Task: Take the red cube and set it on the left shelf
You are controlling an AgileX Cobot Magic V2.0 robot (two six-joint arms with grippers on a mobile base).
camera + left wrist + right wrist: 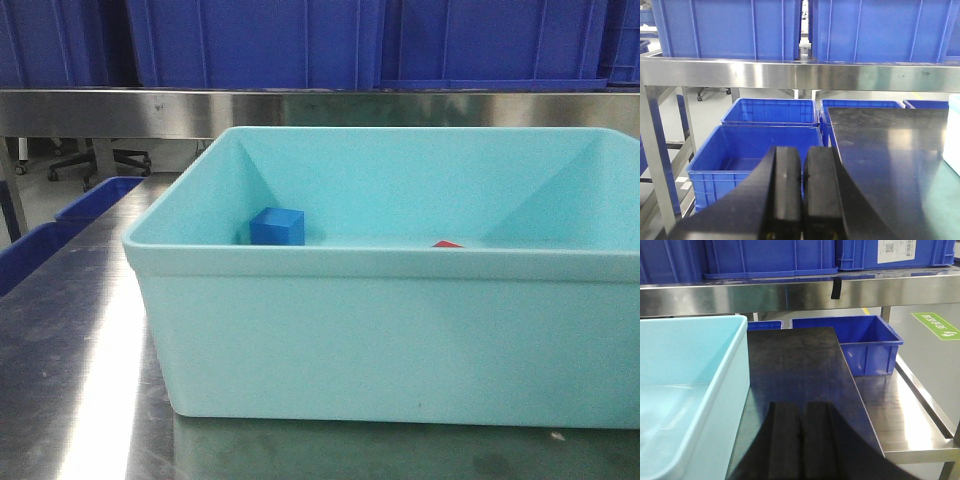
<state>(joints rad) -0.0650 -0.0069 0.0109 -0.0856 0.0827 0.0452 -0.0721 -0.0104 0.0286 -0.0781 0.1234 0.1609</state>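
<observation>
The red cube (448, 244) lies inside the light cyan tub (400, 330); only its top edge shows above the tub's near rim, right of centre. A blue cube (277, 226) sits inside the tub at the left. My left gripper (803, 155) is shut and empty, hovering past the table's left edge over blue crates. My right gripper (801, 410) is shut and empty, low over the dark table top just right of the tub (690, 390). Neither gripper shows in the front view.
A steel shelf beam (320, 108) carrying large blue bins (350, 40) runs behind the tub. Blue crates (755, 155) stand on the floor left of the table. Another blue crate (867, 340) sits on a lower steel shelf at the right.
</observation>
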